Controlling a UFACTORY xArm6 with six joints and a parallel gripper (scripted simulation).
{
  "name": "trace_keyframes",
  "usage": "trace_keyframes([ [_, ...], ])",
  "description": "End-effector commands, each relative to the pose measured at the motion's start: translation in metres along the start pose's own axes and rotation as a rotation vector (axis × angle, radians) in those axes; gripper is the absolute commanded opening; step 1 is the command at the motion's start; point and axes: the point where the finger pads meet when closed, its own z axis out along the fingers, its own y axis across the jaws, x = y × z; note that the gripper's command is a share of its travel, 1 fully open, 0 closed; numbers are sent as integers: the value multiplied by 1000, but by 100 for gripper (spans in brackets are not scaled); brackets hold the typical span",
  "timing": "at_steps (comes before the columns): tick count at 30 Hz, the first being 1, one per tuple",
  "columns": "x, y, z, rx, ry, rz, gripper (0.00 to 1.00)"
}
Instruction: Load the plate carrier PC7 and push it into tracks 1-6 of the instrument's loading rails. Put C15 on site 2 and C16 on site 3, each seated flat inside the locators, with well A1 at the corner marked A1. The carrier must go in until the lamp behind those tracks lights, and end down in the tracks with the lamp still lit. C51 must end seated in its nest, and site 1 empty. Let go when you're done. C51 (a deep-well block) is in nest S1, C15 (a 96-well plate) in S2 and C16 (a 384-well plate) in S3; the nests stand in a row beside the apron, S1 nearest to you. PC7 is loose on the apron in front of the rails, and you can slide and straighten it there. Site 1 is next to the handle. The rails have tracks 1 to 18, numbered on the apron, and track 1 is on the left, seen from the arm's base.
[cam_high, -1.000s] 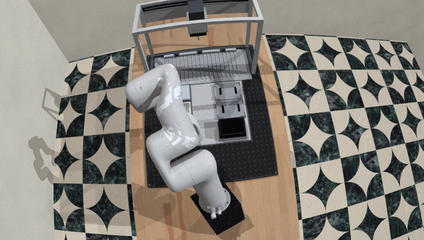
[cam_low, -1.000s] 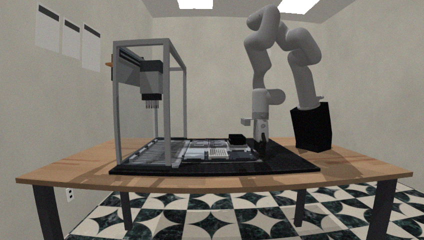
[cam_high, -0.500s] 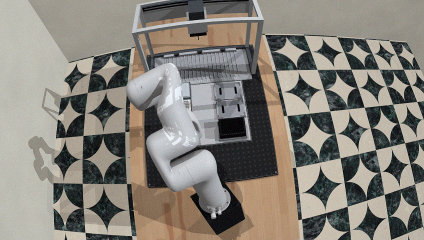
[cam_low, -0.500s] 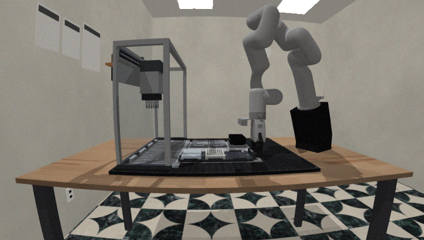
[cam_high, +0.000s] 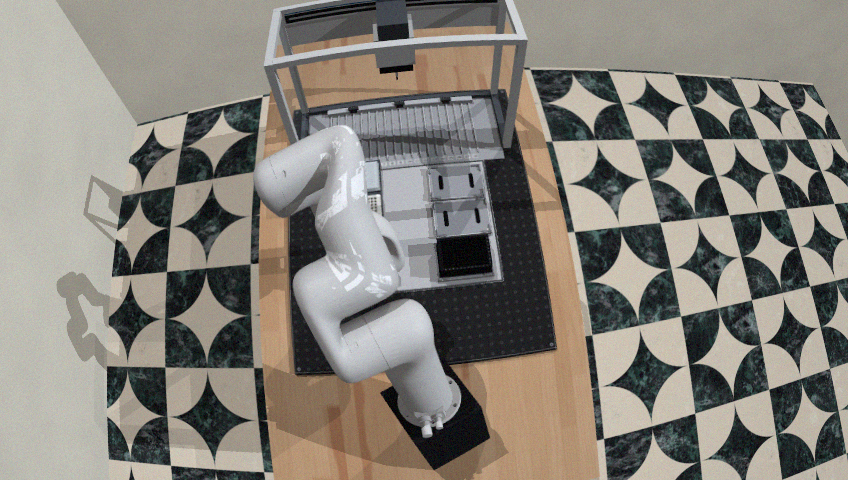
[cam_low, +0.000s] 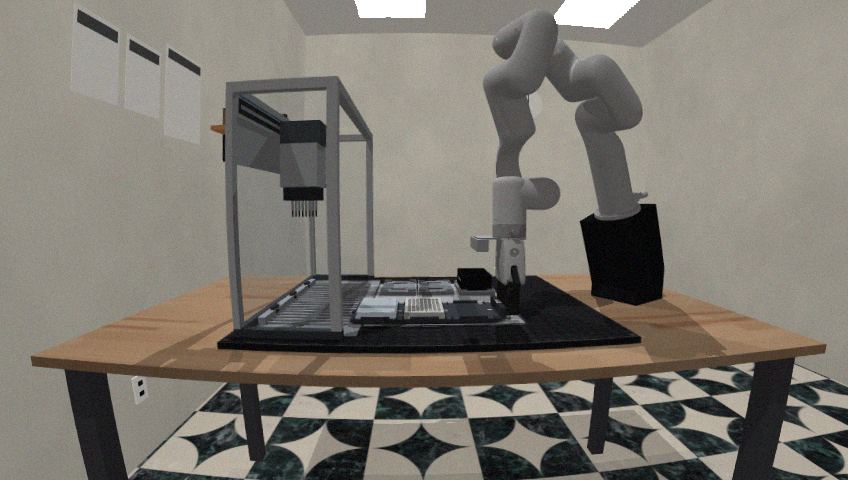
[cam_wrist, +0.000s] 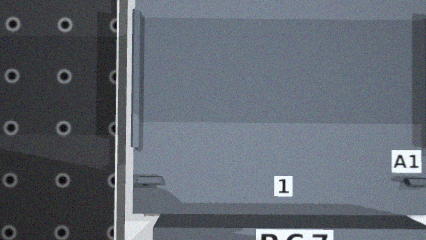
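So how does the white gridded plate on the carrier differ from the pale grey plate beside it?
The white gridded plate shows distinct wells; the pale grey plate looks smooth. The white one sits on the middle site, the grey one on the site nearest the rails. Both appear flat.

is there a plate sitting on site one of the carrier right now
No, in the wrist view site 1 shows only its bare grey floor between the locators, above the "1" label.
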Motion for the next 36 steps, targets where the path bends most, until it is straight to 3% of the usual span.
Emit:
trace_keyframes([
  [1, 6, 0, 0, 1, 2, 0, 82],
  [36, 38, 0, 0, 1, 2, 0, 82],
])
